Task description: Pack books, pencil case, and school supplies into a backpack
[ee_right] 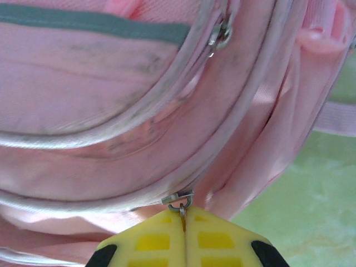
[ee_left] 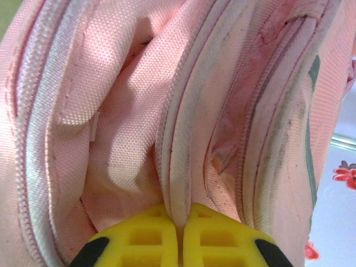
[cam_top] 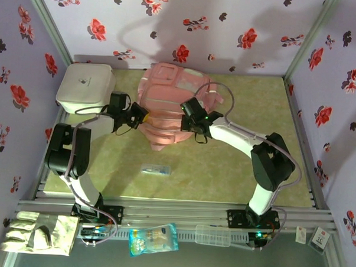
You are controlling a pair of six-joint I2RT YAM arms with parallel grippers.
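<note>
Fingers of our left gripper (ee_left: 179, 222) are clamped on the piped rim (ee_left: 177, 167) of the backpack (cam_top: 168, 91), lying at the far middle of the table (cam_top: 235, 177), bracing it, we judge, while those of our right gripper (ee_right: 183, 218) pinch the zipper pull (ee_right: 178, 200) to draw it.

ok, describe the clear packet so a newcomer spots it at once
Find the big pink backpack mid-table. Toward the near edge from it, alone on the green tabletop, lies the clear packet. It's small, flat and pale blue, unlike the bulky white box at far left.
</note>
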